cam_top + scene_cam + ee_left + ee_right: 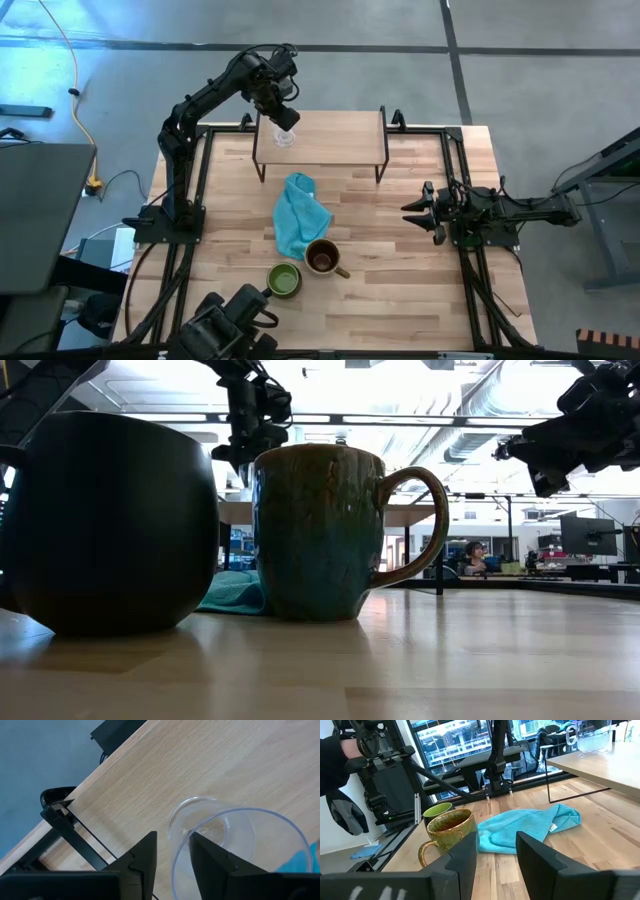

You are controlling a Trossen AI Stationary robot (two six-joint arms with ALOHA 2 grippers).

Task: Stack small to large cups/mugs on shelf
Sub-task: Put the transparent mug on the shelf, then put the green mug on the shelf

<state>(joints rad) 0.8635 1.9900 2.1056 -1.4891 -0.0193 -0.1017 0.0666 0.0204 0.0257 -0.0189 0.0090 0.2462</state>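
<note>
One of three is up: the clear glass cup is seen on the shelf, toward the upper left of the high view. The olive-tan mug and the green-lined dark mug are left on the tabletop, low centre, beside the teal cloth. The left gripper is parted astride the cup's rim, one finger inside; a firm clamp can't be confirmed. The right gripper is spread, empty, at centre right.

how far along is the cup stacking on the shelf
Done: the glass cup stands on the shelf. In hand: the left end effector sits at the cup's rim, fingers parted. Left: the green-lined mug and brown-lined mug remain on the table; the right end effector waits open.
</note>
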